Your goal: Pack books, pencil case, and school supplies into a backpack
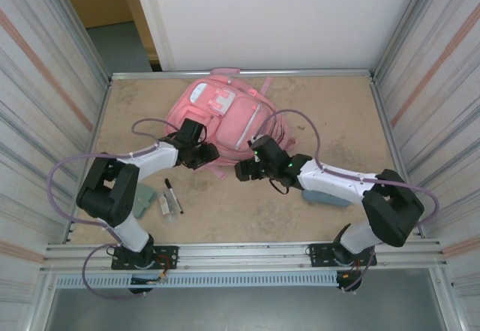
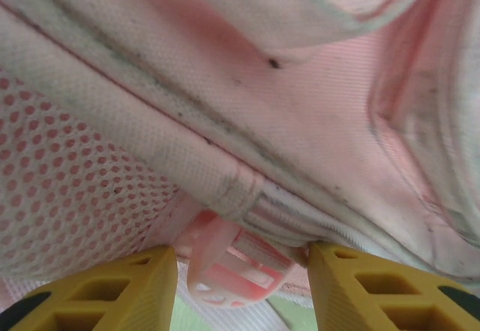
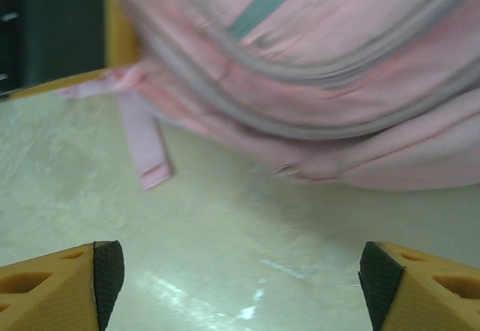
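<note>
The backpack lies far and central on the table. Both arms reach inward to its near edge. The left gripper has its jaws apart around a pink buckle. The right gripper is spread wide above the tabletop.

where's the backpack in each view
top external: backpack lies flat at the centre of the table, just beyond both arms' tips.
left wrist: pink fabric and mesh very close, across nearly the whole picture.
right wrist: along the top and right, lying on the table.
shared landmark: the loose pink strap at its near edge, at left in the right wrist view.
</note>
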Motion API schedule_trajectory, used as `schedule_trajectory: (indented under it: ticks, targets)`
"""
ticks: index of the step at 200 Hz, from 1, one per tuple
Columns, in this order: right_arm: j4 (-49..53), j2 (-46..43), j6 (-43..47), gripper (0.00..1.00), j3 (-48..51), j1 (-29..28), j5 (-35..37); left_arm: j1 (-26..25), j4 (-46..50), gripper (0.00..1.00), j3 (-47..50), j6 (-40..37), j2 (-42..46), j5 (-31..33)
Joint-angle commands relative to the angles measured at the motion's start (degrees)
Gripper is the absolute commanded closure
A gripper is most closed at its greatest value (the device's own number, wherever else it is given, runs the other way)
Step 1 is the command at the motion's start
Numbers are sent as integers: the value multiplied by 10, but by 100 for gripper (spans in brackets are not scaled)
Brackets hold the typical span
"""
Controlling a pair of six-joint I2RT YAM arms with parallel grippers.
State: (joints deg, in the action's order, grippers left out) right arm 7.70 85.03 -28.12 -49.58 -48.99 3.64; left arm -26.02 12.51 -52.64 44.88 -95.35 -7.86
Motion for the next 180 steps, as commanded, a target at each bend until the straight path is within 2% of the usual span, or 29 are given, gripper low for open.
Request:
schedule_trajectory:
  ticks: [1,24,57,63,77,90,144,180]
  targets:
    - [-30,44,-26,17,-10,-24,14,-17,-6,50,-16,25,-23,67]
    - [-50,86,-15,18,-29,-57,37,-26,-4,48,-23,47,-37,103]
    - [-71,104,-27,19,-31,-60,54,-38,-7,49,-29,59,-63,134]
    - [-71,105,-28,19,-30,-60,55,-37,-11,54,-30,59,-68,126]
    - [-74,101,-23,19,-23,-59,53,-40,-19,85,-26,58,-70,113]
    - [-68,103,-12,19,-21,-59,55,-48,-25,100,-19,56,-51,110]
    - [-75,102,-3,18,-9,-51,42,-68,4,100,-24,64,72,89]
    - [-106,123,-15,19,-21,-55,49,-70,14,100,-36,80,106,56]
